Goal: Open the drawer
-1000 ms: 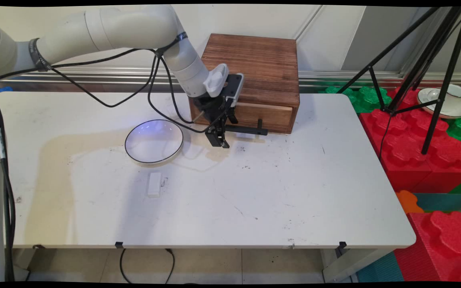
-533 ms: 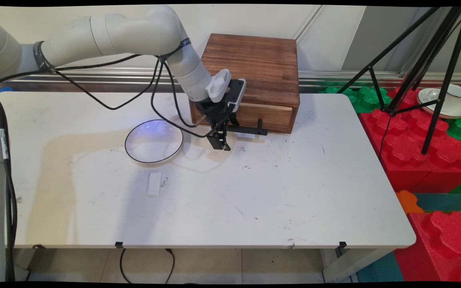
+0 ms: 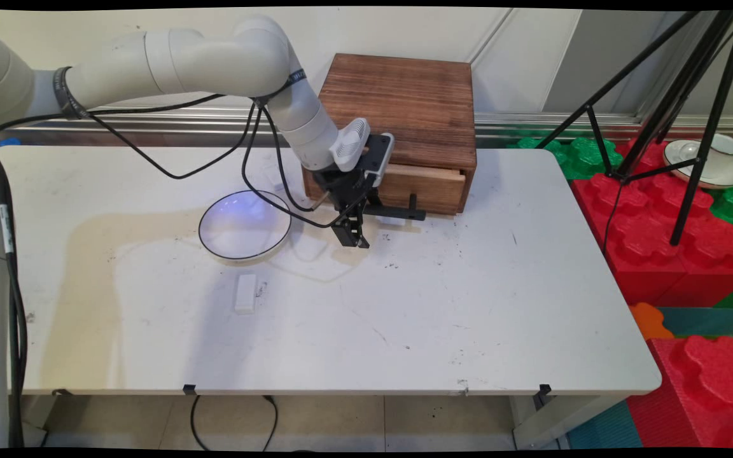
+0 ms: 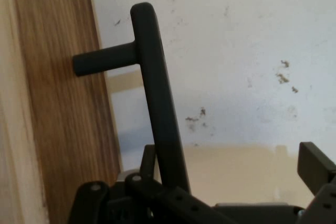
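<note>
Claw [image 3: 355, 236] is hooking the black drawer handle [image 3: 397, 209] at its left end; the bar is running between the fingers [image 4: 315, 167], jaws standing wide, not clamped. Left of the claw a white plate [image 3: 245, 224] is sitting, white block [image 3: 245, 292] nearer. Right and far: wooden box [image 3: 404, 108], drawer [image 3: 427, 184] sticking slightly out.
</note>
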Controlling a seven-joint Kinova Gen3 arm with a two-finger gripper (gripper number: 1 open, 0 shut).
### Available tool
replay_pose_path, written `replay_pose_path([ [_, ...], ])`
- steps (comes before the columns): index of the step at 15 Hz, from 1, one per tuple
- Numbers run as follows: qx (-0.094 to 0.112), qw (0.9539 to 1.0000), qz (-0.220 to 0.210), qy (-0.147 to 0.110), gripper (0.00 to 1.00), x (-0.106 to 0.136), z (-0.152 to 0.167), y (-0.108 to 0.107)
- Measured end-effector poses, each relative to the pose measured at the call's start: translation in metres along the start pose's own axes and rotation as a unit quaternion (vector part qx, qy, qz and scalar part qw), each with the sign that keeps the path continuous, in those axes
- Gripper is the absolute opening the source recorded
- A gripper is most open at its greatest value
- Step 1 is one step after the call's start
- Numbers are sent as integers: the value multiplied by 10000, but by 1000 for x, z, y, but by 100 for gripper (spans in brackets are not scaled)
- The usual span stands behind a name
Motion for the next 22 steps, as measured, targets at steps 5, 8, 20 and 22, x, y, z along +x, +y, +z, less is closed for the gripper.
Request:
replay_pose_path([
  [5,-53,9999,-64,57,100,6,-3,14],
  [8,-105,9998,-115,86,100,9,-6,28],
  [20,-360,9990,-195,172,100,17,-16,79],
  [22,-404,9988,-186,188,100,18,-18,88],
])
